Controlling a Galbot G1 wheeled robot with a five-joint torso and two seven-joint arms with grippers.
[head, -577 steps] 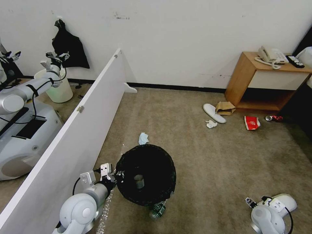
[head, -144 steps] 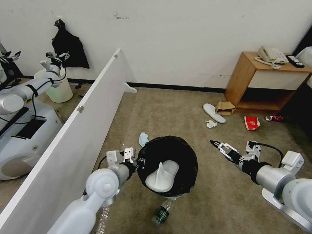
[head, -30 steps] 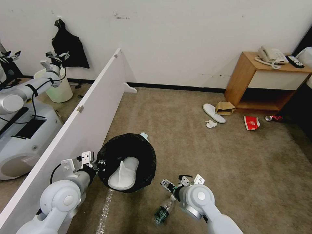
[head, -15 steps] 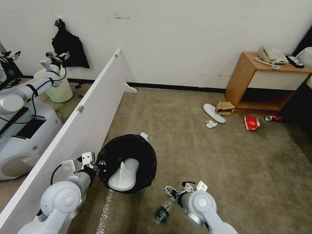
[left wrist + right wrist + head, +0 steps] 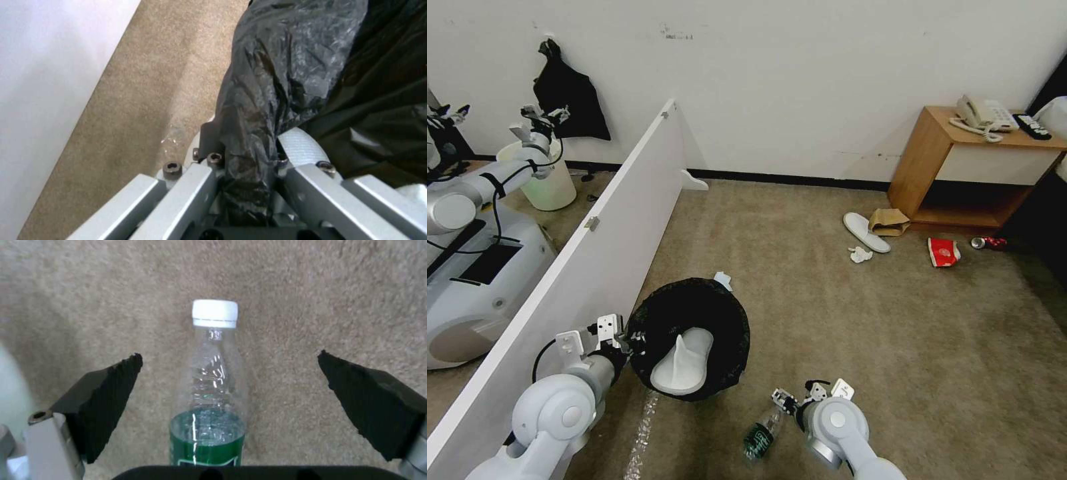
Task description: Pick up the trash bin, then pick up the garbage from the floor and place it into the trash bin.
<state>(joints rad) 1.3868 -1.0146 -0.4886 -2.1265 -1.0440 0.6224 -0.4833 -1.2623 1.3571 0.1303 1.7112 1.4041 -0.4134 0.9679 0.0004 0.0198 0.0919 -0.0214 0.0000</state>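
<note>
My left gripper (image 5: pixel 622 338) is shut on the rim of the trash bin (image 5: pixel 720 320), a round bin lined with a crinkled black bag, held beside the white board. A white slipper (image 5: pixel 684 363) lies inside it. In the left wrist view the left gripper (image 5: pixel 249 156) pinches the black bag (image 5: pixel 289 66). A clear green-labelled bottle (image 5: pixel 762 432) lies on the carpet. My right gripper (image 5: pixel 787 400) hovers over its cap end. In the right wrist view the right gripper (image 5: pixel 229 355) is open, one black finger (image 5: pixel 106 400) on each side of the bottle (image 5: pixel 213 383), not touching it.
More garbage lies by the wooden nightstand (image 5: pixel 967 173): a white slipper (image 5: pixel 866 231), brown paper bag (image 5: pixel 888 221), white tissue (image 5: pixel 860 254), red cup (image 5: pixel 944 252) and red can (image 5: pixel 989 243). A light-blue tissue (image 5: pixel 722 279) peeks from behind the bin. A white partition board (image 5: pixel 580 267) runs along the left.
My right arm swung in from the right and, over the last second, sank closer to the bottle. The left arm carried the bin leftward earlier and has barely moved since.
</note>
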